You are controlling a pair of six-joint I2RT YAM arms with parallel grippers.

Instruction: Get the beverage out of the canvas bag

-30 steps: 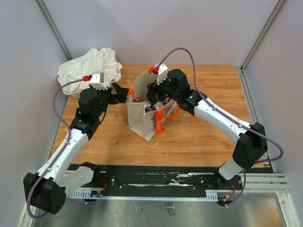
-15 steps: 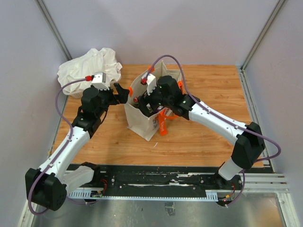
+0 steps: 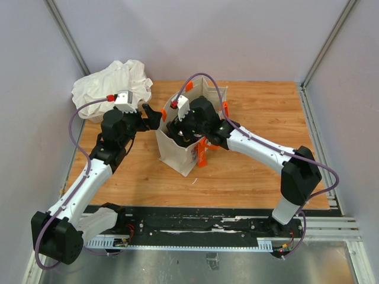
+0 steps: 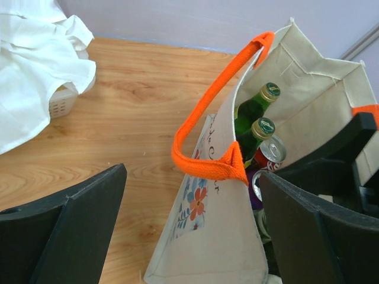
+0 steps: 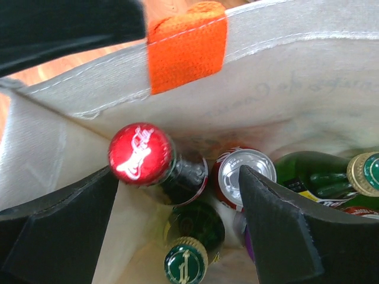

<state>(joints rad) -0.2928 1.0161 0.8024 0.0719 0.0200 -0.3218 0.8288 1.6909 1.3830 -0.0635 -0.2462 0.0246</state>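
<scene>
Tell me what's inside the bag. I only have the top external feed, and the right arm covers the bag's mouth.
Observer: In the right wrist view, a red-capped dark bottle stands between the open fingers of the right gripper, close to one of them.
Operator: Anything else within reach?
Observer: A silver-topped can sits right beside that bottle, also between the fingers, and a green-capped bottle is farther from the camera than the red-capped one.
Operator: Is the left arm holding the bag?
Observer: No. In the left wrist view the left gripper is open. Its fingers are just short of the canvas bag wall and orange handle, and are not closed on them.
</scene>
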